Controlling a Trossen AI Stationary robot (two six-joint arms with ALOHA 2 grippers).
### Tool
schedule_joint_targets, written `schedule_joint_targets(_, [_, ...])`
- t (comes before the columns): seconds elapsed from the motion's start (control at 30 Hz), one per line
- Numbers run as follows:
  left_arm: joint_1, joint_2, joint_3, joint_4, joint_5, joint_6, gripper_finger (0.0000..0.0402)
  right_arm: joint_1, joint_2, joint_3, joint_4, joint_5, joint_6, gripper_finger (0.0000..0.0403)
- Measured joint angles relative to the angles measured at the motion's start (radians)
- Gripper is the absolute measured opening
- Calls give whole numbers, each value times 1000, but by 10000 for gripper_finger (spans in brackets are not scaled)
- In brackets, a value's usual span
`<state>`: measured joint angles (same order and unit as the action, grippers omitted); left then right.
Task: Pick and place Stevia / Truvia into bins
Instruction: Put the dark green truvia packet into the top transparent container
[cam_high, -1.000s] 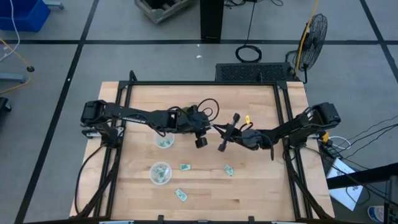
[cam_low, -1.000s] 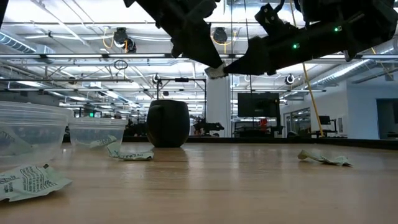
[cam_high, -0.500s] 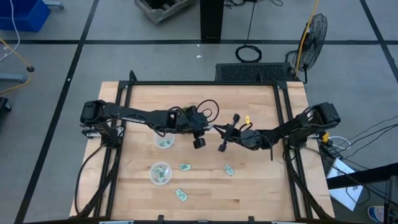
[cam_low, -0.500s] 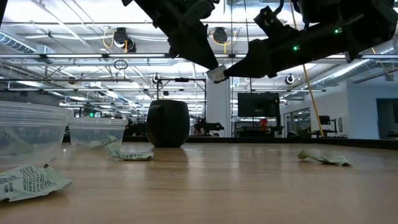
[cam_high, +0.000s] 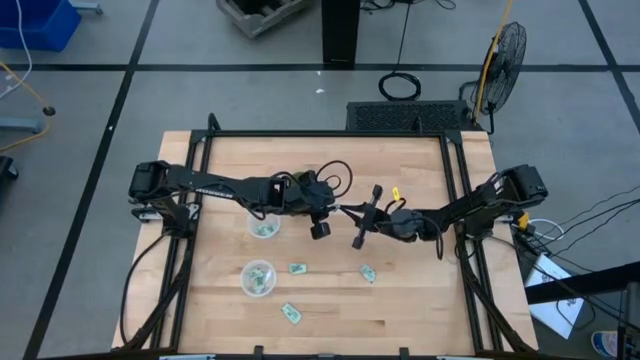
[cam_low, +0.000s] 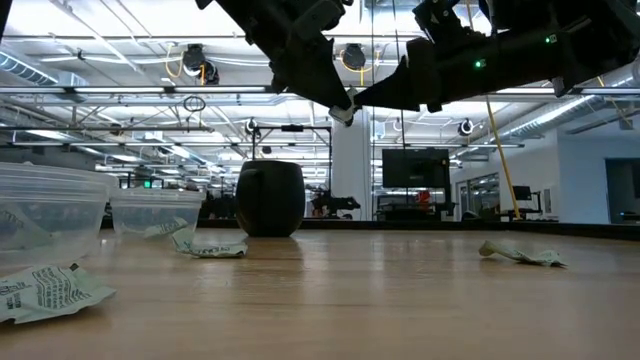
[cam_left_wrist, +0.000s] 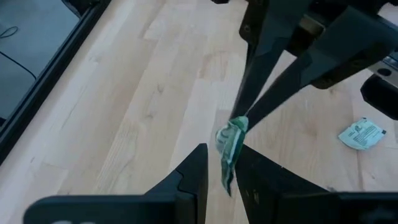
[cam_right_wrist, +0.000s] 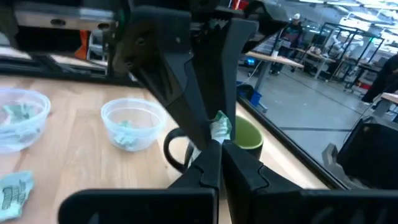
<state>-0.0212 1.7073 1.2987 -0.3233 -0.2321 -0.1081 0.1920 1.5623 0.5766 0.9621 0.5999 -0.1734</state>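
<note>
Just changed: the right gripper (cam_right_wrist: 217, 144) had risen a little and edged toward the left gripper (cam_left_wrist: 221, 155), so the two met more closely above mid-table, to the right of the mug (cam_low: 270, 198).
Held packet: one Stevia / Truvia packet (cam_left_wrist: 231, 140) hung in the air, crumpled, at the point where both sets of tips came together.
Right jaws: pinched tight on the packet's upper end.
Left jaws: a narrow gap, one finger on each side of the hanging packet; a firm pinch by them could not be made out.
Meaning for the task: this looked like a hand-over from right to left, not finished, with nothing yet dropped.
Bins: the near bin (cam_low: 60, 200) and the far bin (cam_low: 135, 205) stood on the left arm's side, each already holding packets.
Loose packets: three lay on the board (cam_high: 297, 268) (cam_high: 369, 273) (cam_high: 291, 313).
Writing: dark print showed on the closest loose packet in the low view, too small to read; no brand name was legible anywhere.
</note>
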Motion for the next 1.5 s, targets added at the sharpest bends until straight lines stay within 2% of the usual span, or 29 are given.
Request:
schedule_joint_targets(0.2, [0, 0, 0, -3, 0, 6, 83, -3, 0, 0, 9, 1, -23, 0])
schedule_joint_targets(0.3, [0, 0, 0, -3, 0, 10, 59, -3, 0, 0, 6, 1, -23, 0])
schedule_joint_targets(0.4, [0, 0, 0, -3, -2, 10, 16, -3, 0, 0, 6, 2, -25, 0])
schedule_joint_targets(0.5, [0, 0, 0, -3, -3, 13, 11, -5, 0, 0, -3, 0, -24, 3])
schedule_joint_targets(0.77, [-2, 0, 0, -32, -4, 3, 7, -5, 0, 0, -22, 0, -21, 48])
schedule_joint_targets(0.87, [-2, 0, 0, -81, -4, -33, 4, -5, 0, 0, -51, 0, 35, 74])
schedule_joint_targets(1.0, [-4, 0, 0, -205, -12, -159, 4, -5, 0, 0, -140, 0, 128, 111])
schedule_joint_targets(1.17, [-31, -23, 1, -478, -22, -339, 4, -5, 0, -1, -260, 0, 207, 143])
schedule_joint_targets(1.4, [-94, -44, 0, -896, -82, -685, 4, -5, 0, -1, -276, 0, 214, 155])
schedule_joint_targets(1.5, [-105, -41, -3, -982, -138, -824, 3, -5, 0, -1, -274, 0, 214, 153])
